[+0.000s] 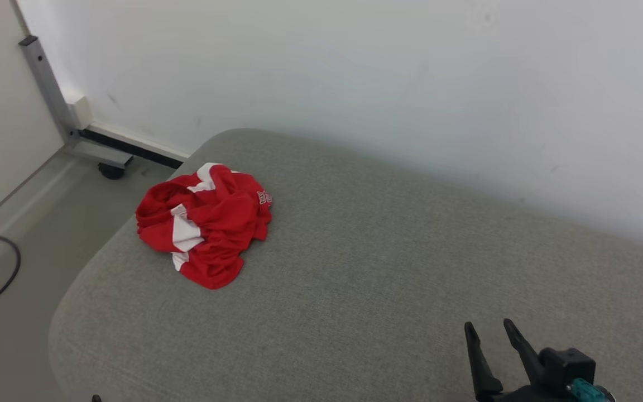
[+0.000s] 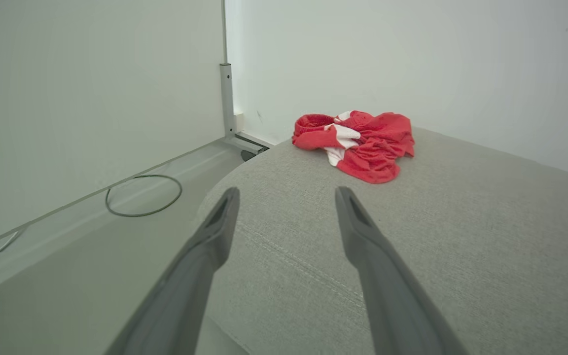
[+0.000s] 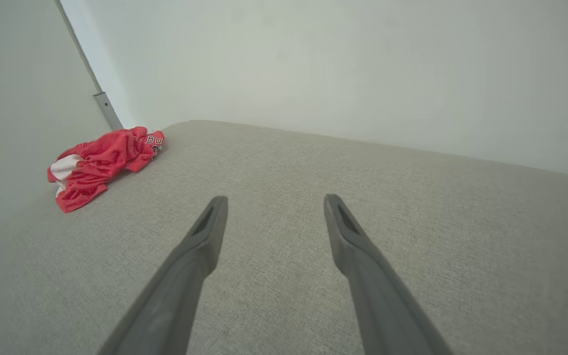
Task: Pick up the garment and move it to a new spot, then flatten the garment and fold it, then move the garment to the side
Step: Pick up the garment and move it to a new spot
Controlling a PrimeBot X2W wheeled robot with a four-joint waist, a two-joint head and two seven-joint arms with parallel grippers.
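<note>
Nothing has been grasped yet, so the job stands at its first step: picking up the garment. The left end effector (image 2: pixel 286 195) hangs released over the bench's near left edge, its two fingers spread with nothing between them. The garment (image 1: pixel 210 223), a crumpled red heap with white panels and some lettering, lies on the bench (image 1: pixel 355 268) close to its far left rounded corner, well apart from both arms. The right end effector (image 1: pixel 489 326) is likewise released and bare, low over the bench's near right part.

The next move probably calls for a reach across the bench toward that left corner. The left arm looks better placed for it. The fingers should come down on a raised fold so they pinch cloth and not the upholstery beneath.

The bench is covered in grey woven fabric that looks soft and slightly padded, so a pinch may sink in a little. Left of it a dark cable (image 1: pixel 19 261) loops on the pale floor (image 1: pixel 20 346). Beyond its left corner stand a grey metal post (image 1: pixel 48 84) and a caster (image 1: pixel 111 170). A plain white wall (image 1: pixel 411 72) runs along its far side.
</note>
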